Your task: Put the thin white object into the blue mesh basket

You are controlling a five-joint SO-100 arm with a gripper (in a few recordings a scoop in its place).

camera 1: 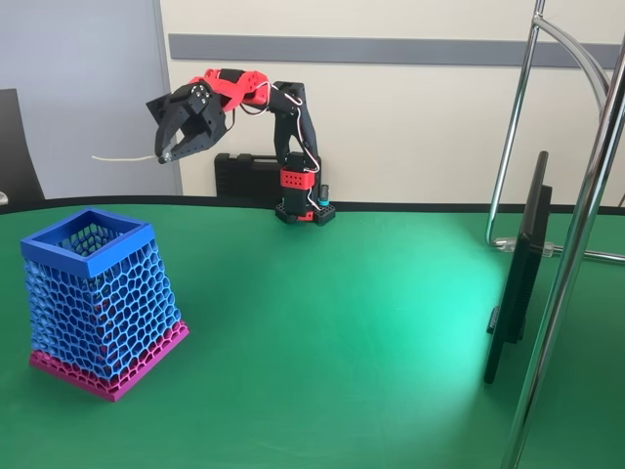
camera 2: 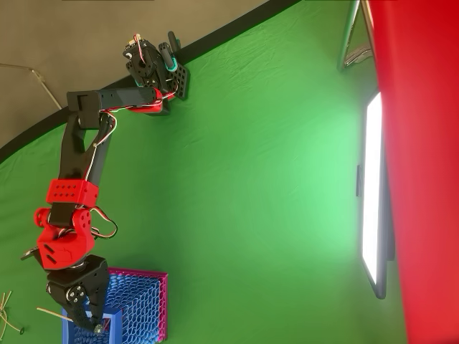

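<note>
The blue mesh basket (camera 1: 98,293) stands at the table's front left on its pink base, with a square blue rim (camera 1: 86,246). My black-and-red gripper (camera 1: 164,154) hangs high above and behind it, shut on the thin white object (camera 1: 122,156). The object sticks out level to the left from the fingertips. From overhead, the gripper (camera 2: 93,324) is over the rim side of the basket (camera 2: 140,304), and the thin white object (camera 2: 51,313) points away to the left, outside the basket's opening.
A dark monitor (camera 1: 518,283) and chrome stand poles (camera 1: 586,195) occupy the right side. A black case (camera 1: 244,178) sits behind the arm's base (camera 1: 303,210). A few thin pale sticks (camera 2: 6,307) lie at the overhead view's lower left edge.
</note>
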